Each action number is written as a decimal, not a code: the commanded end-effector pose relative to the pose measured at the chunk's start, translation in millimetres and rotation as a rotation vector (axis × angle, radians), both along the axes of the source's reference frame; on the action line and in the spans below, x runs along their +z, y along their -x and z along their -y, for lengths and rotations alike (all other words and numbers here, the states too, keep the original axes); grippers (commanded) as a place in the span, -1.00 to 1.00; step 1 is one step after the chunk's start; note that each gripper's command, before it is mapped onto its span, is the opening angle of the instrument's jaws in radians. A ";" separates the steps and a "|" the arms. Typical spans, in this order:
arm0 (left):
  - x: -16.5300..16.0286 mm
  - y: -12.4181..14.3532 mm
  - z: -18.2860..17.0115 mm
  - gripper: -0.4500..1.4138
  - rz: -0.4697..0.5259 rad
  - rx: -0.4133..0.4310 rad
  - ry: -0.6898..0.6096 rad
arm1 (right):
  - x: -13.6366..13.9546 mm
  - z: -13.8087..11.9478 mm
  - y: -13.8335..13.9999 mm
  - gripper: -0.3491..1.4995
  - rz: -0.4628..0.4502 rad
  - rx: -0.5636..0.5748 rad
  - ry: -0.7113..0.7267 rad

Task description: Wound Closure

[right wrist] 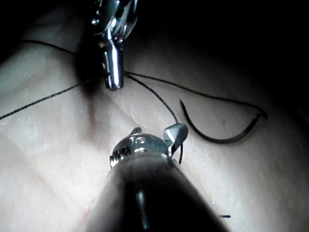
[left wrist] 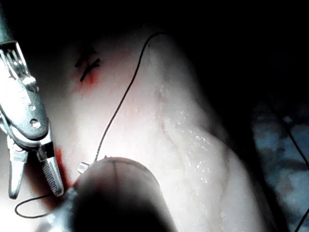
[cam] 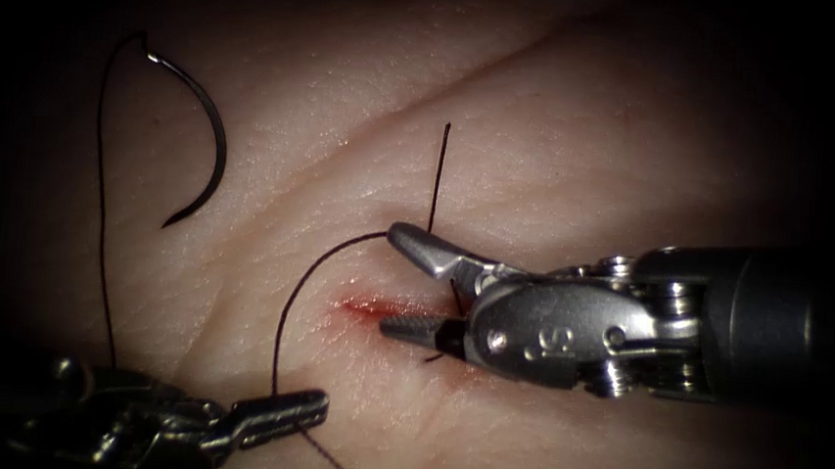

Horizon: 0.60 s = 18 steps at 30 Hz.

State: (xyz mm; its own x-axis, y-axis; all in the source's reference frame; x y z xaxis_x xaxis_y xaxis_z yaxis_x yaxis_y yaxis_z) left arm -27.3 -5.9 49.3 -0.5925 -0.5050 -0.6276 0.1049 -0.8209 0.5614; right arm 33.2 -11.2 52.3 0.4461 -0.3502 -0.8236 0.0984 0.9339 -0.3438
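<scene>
- Tissue (cam: 564,107): pale pork belly; the cut runs from about 3 o'clock across toward the centre of the endoscope view, with red fluid (cam: 368,307) on it at the stitch site.
- Needle (cam: 204,136): curved, lying free on the tissue surface at about 10 o'clock, left of the cut, well apart from both tools; held by neither and not in the tissue. Also seen lying flat in the right wrist view (right wrist: 222,135).
- Thread (cam: 295,295): dark; one run leaves the needle's blunt end and drops toward 7 o'clock; another arcs from the stitch site down to the left tool; a short end (cam: 438,172) stands up toward 12 o'clock beside the right tool.
- Left tool (cam: 282,414): enters from 7 o'clock, left of the cut; jaws pressed together, pinching the thread.
- Right tool (cam: 414,283): enters from 3 o'clock, over the stitch site; jaws spread wide, one above and one below the red fluid, thread running between them, nothing gripped.
</scene>
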 end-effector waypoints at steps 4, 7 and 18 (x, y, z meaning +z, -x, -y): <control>-0.4 0.5 -0.3 -1.00 0.008 0.009 0.000 | 0.8 0.5 -2.1 0.69 -0.113 -0.065 0.084; -0.9 0.9 -0.3 -1.00 0.018 0.013 -0.001 | 1.1 0.2 -2.2 0.65 -0.174 -0.093 0.100; -1.0 0.9 -0.1 -1.00 0.030 0.022 -0.002 | 1.9 -0.4 -3.1 0.53 -0.284 -0.150 0.117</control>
